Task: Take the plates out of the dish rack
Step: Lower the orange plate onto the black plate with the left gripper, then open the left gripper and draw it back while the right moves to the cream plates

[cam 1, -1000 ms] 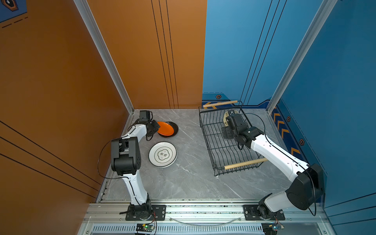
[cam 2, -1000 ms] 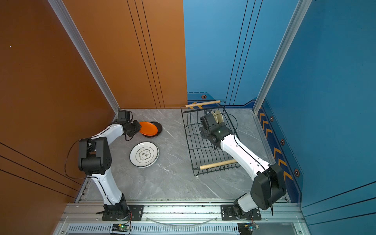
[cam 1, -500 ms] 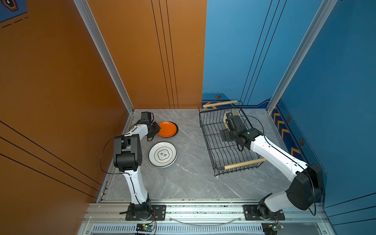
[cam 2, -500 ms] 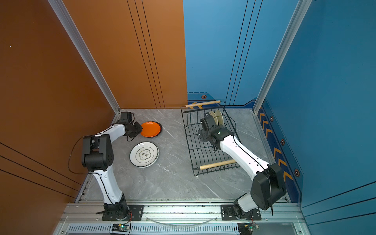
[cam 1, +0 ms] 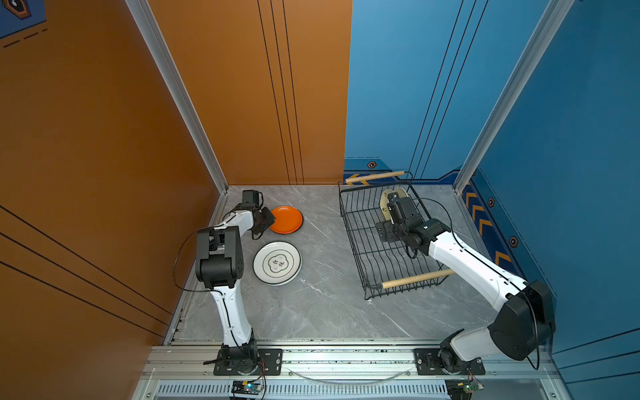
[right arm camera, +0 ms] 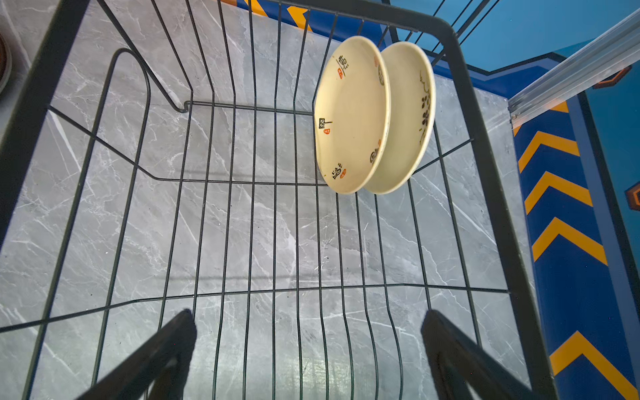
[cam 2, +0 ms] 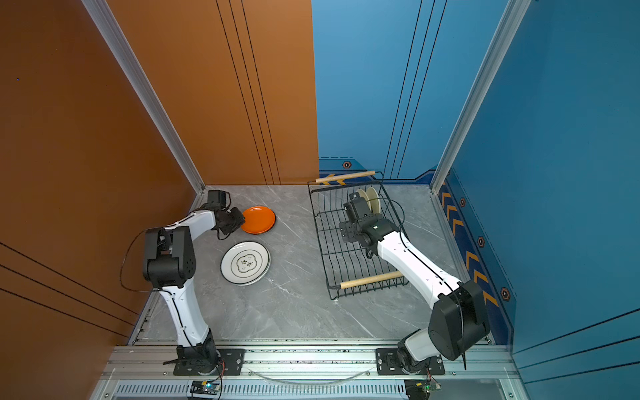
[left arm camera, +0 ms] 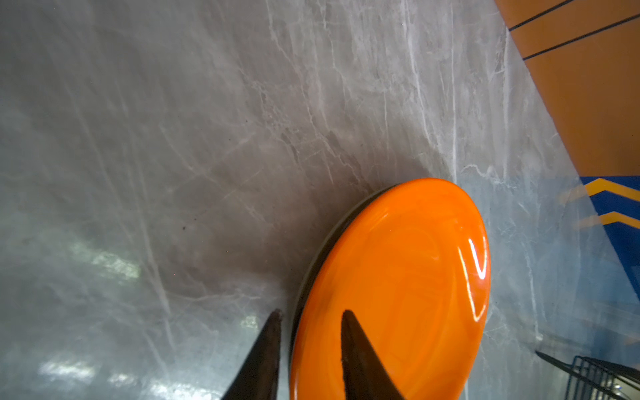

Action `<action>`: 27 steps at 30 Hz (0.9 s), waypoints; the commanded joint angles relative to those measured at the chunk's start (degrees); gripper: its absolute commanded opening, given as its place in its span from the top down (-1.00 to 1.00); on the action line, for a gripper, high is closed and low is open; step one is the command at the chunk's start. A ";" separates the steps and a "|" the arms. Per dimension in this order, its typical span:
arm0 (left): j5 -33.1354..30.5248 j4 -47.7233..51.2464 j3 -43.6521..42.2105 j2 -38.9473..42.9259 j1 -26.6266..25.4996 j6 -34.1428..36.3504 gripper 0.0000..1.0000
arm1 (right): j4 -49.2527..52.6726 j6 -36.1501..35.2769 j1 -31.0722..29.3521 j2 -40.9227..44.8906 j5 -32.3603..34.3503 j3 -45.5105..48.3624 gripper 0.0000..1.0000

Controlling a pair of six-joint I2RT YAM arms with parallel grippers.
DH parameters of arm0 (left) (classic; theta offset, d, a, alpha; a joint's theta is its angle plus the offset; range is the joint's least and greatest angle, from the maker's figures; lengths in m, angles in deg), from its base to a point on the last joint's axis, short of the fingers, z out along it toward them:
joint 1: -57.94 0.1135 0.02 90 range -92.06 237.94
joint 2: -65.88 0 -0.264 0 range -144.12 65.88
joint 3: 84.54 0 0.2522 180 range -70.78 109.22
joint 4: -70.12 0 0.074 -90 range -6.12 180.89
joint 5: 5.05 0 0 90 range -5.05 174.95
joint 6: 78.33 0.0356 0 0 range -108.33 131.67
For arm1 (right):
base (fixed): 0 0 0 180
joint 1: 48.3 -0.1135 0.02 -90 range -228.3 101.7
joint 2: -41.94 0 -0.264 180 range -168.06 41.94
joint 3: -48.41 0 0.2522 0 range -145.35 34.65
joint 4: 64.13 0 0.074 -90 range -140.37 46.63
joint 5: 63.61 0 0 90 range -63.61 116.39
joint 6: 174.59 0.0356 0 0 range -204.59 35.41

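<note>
An orange plate [cam 1: 286,220] [left arm camera: 398,277] lies flat at the far left of the table, and a dark plate edge [left arm camera: 313,266] shows beneath it. My left gripper [cam 1: 268,218] [left arm camera: 311,313] is open, its jaws astride the orange rim with a gap on either side. A larger white plate [cam 1: 277,263] with a dark rim lies nearer. The black wire dish rack [cam 1: 349,235] [right arm camera: 485,173] holds two cream plates [right arm camera: 349,117] [cam 1: 384,204] upright at its far end. My right gripper [right arm camera: 308,322] [cam 1: 391,202] hangs wide open over the rack, just short of them.
The rack has a wooden rod handle at its near end [cam 1: 415,278] and another at its far end [cam 1: 375,176]. The orange wall [cam 1: 173,173] stands close behind the left arm. The blue wall [cam 1: 519,242] runs along the rack's right side.
The orange plate has come down flat onto the dark plate, and my left jaws have parted from its rim. The right gripper has stayed open over the rack, barely shifting.
</note>
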 commanded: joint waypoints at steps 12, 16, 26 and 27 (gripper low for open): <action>-0.19 4.44 -0.67 5.52 -1.44 3.26 -0.37 | 0.04 0.45 3.31 1.18 -7.05 1.26 -1.00; -2.03 5.26 -4.86 11.25 -1.35 5.21 -0.46 | 0.31 0.29 5.18 -0.37 -9.64 -0.24 -1.00; -6.51 7.40 -16.75 29.89 -1.49 7.24 -0.66 | 0.31 0.55 7.94 -5.87 -11.71 -6.60 -1.00; -6.97 7.86 -17.75 31.95 -1.50 7.32 -0.70 | 0.31 0.55 8.11 -6.54 -11.45 -7.36 -1.00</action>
